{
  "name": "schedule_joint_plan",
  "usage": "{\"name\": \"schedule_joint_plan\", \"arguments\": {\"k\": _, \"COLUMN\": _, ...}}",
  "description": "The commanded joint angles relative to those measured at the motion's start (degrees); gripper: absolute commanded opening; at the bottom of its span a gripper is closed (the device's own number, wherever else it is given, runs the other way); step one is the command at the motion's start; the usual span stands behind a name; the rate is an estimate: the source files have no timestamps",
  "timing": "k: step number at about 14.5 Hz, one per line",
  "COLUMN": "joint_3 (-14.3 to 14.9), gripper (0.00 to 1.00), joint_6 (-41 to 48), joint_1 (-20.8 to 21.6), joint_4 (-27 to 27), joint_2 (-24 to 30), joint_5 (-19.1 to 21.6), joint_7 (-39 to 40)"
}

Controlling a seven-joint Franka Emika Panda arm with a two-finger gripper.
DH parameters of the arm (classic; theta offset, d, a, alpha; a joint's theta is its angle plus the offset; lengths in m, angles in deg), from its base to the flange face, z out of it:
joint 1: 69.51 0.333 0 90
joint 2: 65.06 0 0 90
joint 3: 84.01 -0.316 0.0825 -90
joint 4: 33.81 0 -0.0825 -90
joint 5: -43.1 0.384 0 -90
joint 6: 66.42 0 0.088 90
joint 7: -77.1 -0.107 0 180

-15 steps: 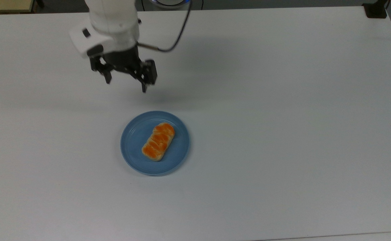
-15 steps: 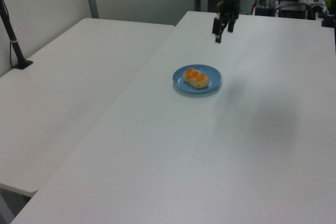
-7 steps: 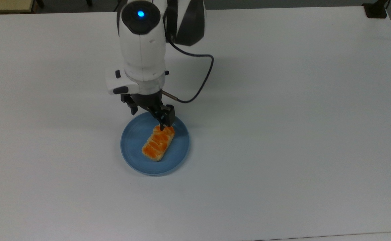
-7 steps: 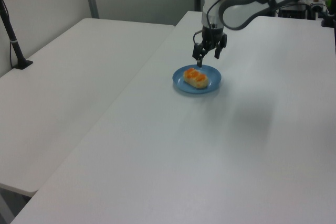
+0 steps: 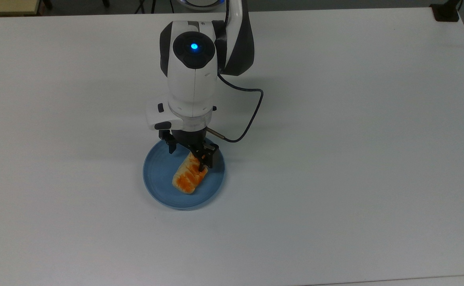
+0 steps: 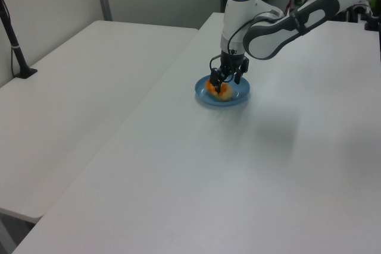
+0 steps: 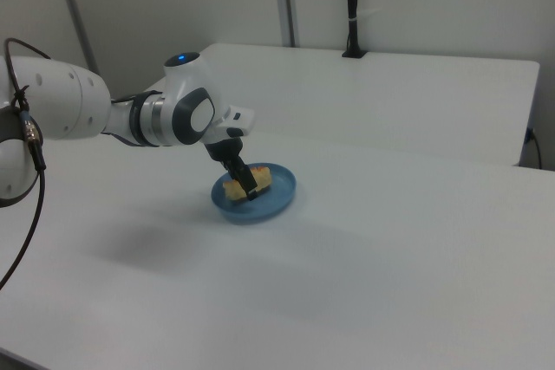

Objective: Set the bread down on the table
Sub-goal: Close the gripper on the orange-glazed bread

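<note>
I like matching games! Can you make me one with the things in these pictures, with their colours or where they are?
Things:
1. bread
2. plate
3. table
4. gripper

Descriptions:
A. round and blue
B. big, white and flat
C. black, down over the plate at the bread
D. orange on top, lying on the plate

Pairs: 1-D, 2-A, 3-B, 4-C

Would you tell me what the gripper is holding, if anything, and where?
The gripper straddles the bread at its arm-side end on the blue plate; a closed hold cannot be confirmed.
</note>
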Motion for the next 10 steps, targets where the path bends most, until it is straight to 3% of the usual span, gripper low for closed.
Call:
{"name": "schedule_joint_plan", "arguments": {"k": 1, "joint_3": -0.81, "gripper": 0.25, "joint_6": -0.7, "joint_1": -0.89, "joint_4": 0.83, "joint_2": -0.71, "joint_5": -0.81, "joint_7": -1.79}}
{"name": "schedule_joint_plan", "arguments": {"k": 2, "joint_3": -0.81, "gripper": 0.01, "joint_6": -0.7, "joint_1": -1.07, "joint_4": 0.83, "joint_2": -0.71, "joint_5": -0.73, "joint_7": -1.87}}
{"name": "schedule_joint_plan", "arguments": {"k": 7, "joint_3": -0.81, "gripper": 0.0, "joint_6": -0.61, "joint_1": -1.68, "joint_4": 0.91, "joint_2": -0.1, "joint_5": 0.68, "joint_7": -1.79}}
{"name": "schedule_joint_plan", "arguments": {"k": 10, "joint_3": -0.9, "gripper": 0.0, "joint_6": 0.09, "joint_1": -2.04, "joint_4": 0.83, "joint_2": 3.15, "joint_5": 0.86, "joint_7": -0.82}}
